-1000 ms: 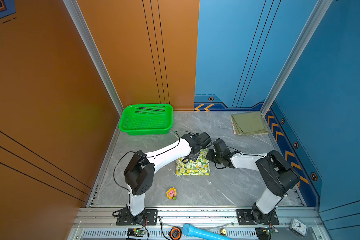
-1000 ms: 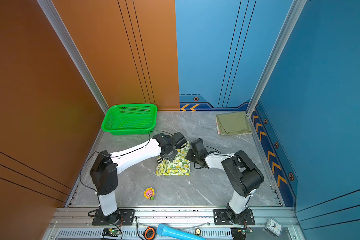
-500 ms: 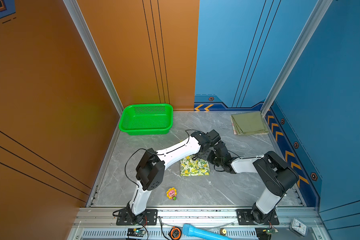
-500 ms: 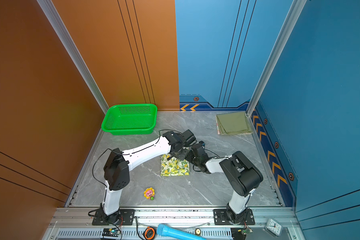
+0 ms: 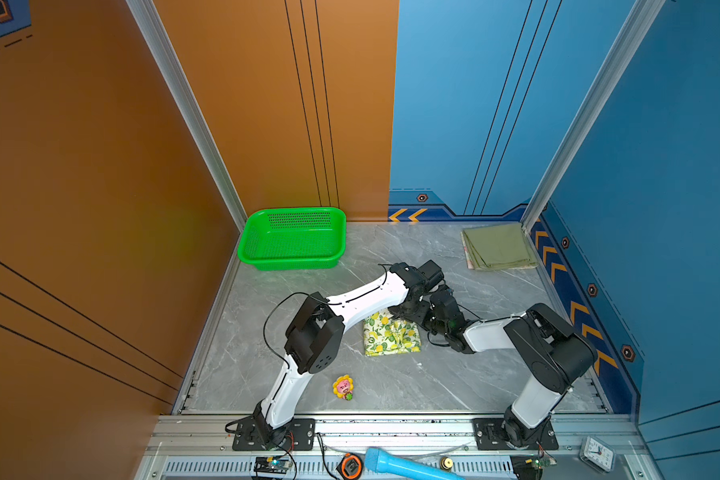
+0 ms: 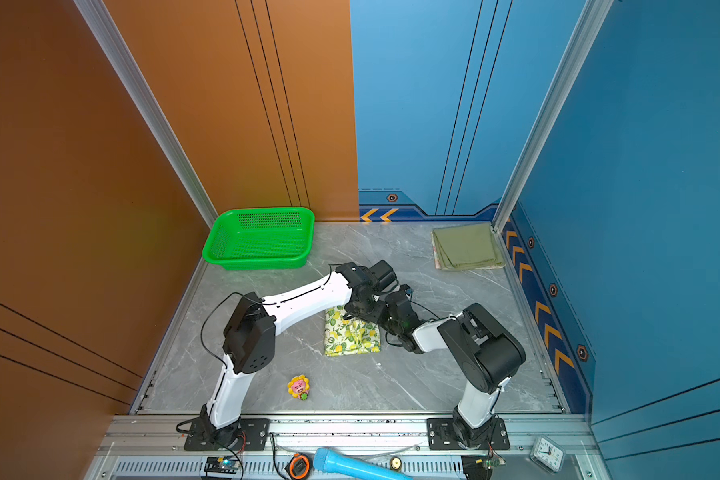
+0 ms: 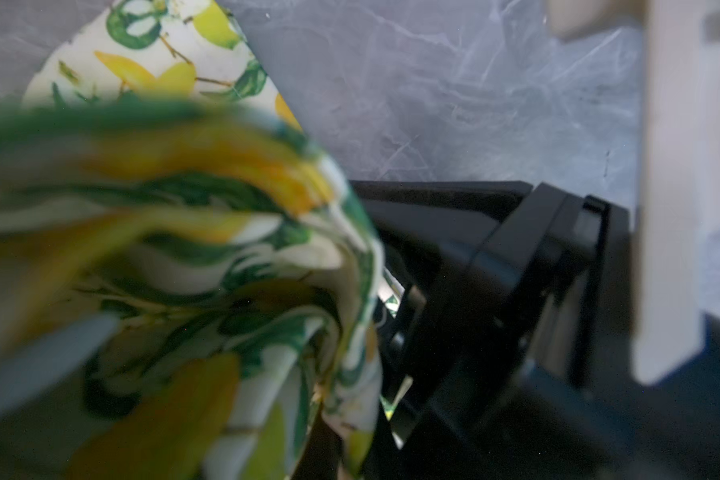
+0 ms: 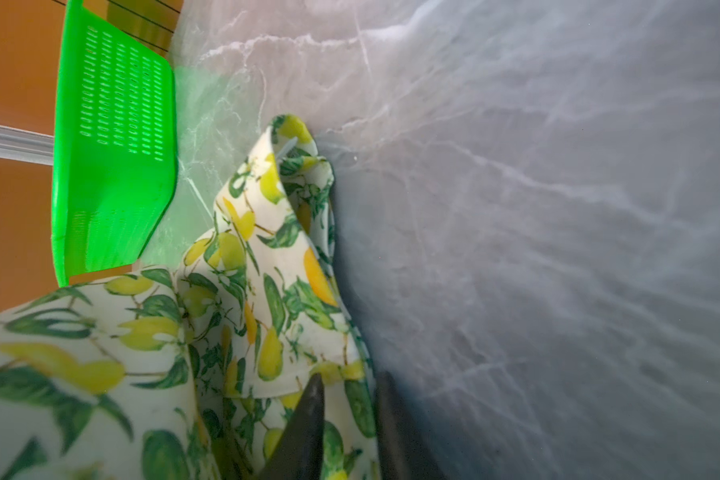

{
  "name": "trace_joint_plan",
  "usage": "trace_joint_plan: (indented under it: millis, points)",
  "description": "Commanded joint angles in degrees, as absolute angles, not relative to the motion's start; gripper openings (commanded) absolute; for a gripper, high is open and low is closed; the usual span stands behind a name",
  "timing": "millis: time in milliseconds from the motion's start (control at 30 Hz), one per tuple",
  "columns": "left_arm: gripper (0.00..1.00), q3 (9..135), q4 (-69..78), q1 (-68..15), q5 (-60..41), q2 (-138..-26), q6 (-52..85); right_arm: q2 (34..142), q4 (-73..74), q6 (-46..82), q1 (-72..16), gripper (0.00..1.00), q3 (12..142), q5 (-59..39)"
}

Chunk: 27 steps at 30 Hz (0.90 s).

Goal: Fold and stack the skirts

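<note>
On veined grey tabletop [image 5: 433, 382], rumpled lemon-print skirt [image 5: 391, 338], right jaws slightly parted, left jaws blurred, cannot tell

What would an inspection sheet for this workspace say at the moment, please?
Surface: grey marbled tabletop, no spills seen.
Job's things: lemon-print skirt folded small at the centre; olive skirt folded in the far right corner, a paler cloth edge showing under it.
Clutter: green basket far left; flower toy near the front; blue cylinder, tape measure and clock on the front frame.
Grippers: left gripper and right gripper both at the lemon-print skirt's far right corner; right jaws straddle cloth, grip unclear; left jaws hidden.
Cables: black cable loops off the left arm; second cable along the right arm.
Surroundings: orange wall panels, blue wall panels.
</note>
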State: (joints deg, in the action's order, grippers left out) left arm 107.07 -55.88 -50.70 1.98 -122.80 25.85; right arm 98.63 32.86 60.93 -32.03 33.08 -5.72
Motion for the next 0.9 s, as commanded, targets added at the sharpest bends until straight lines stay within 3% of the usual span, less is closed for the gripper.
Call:
trace_joint_plan:
  millis: [0, 167, 233, 400, 567, 867]
  points:
    - [0.27, 109.0, -52.7, -49.4, -3.9, -122.7, 27.8, 98.6, 26.1, 61.5, -30.8, 0.35, 29.2, -4.7]
    - [0.53, 113.3, -51.6, -48.5, -7.8, -124.0, 28.0, 95.3, 26.9, 62.0, -28.0, 0.40, 25.2, -5.0]
    - [0.56, 114.9, -51.6, -48.1, -8.4, -124.0, 27.7, 93.7, 26.2, 61.5, -27.0, 0.41, 24.4, -5.6]
    - [0.58, 114.5, -51.1, -45.8, -8.8, -120.4, 26.7, 88.9, 22.2, 58.1, -25.3, 0.45, 23.4, -6.3]
    - [0.58, 106.2, -49.3, -41.5, -8.5, -114.3, 26.0, 85.0, 16.6, 53.0, -25.6, 0.56, 25.2, -8.5]
    - [0.59, 97.7, -45.8, -36.7, -9.4, -113.0, 23.0, 83.9, 6.7, 46.9, -32.1, 0.70, 30.8, -6.4]
